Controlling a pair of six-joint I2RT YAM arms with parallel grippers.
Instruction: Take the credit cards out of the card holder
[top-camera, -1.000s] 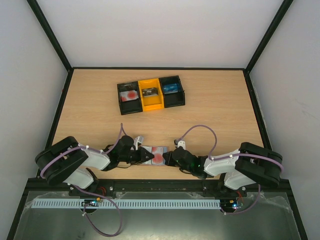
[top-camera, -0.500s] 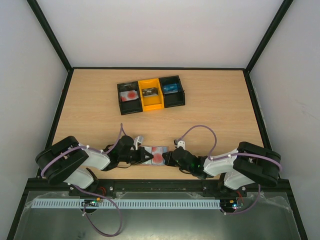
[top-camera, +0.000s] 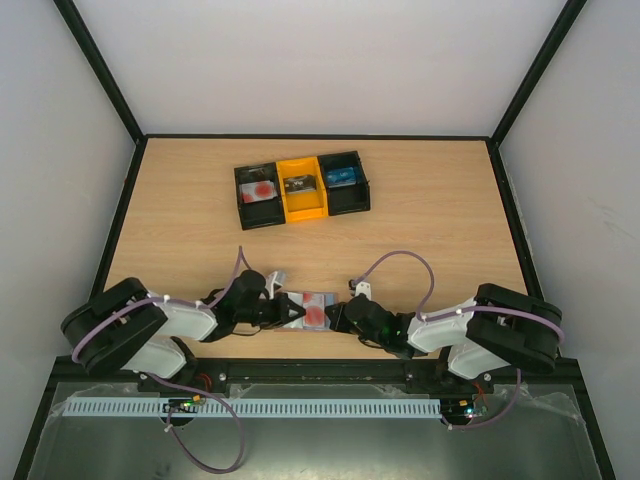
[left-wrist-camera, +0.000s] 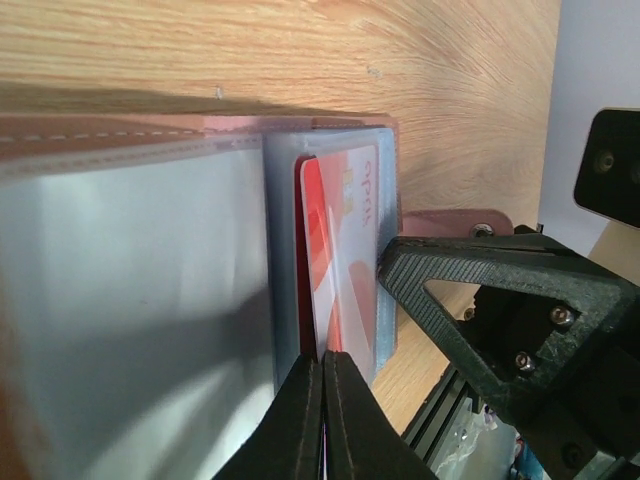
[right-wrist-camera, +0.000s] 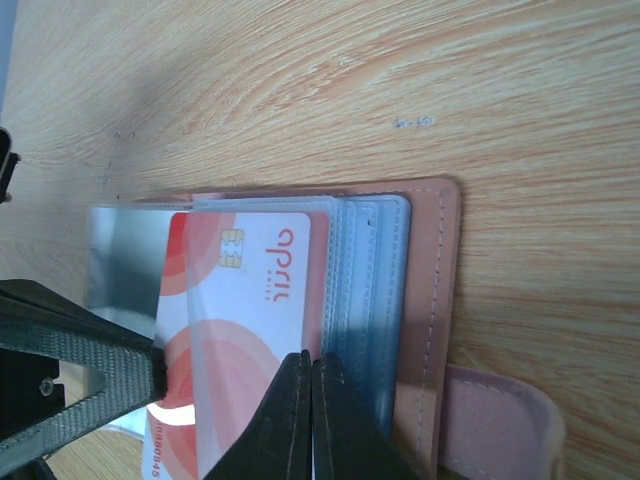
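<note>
Pinkish-brown outside, the card holder (top-camera: 306, 302) lies open by the counter's near edge, midway along it. The left gripper (left-wrist-camera: 322, 368) is pinched tight on the edge of a red-marked credit card (left-wrist-camera: 345, 250) in its sleeve; the right gripper (right-wrist-camera: 308, 372) is clamped closed on the holder's clear sleeves.

The card holder (top-camera: 310, 308) lay at the middle of the table's (top-camera: 440, 210) near edge, with the left gripper (top-camera: 293, 312) at its left side and the right gripper (top-camera: 335, 316) at its right. A card (right-wrist-camera: 255, 300) sat in one of its sleeves. The tray (top-camera: 304, 214) stood well apart, toward the far edge and left of centre.
</note>
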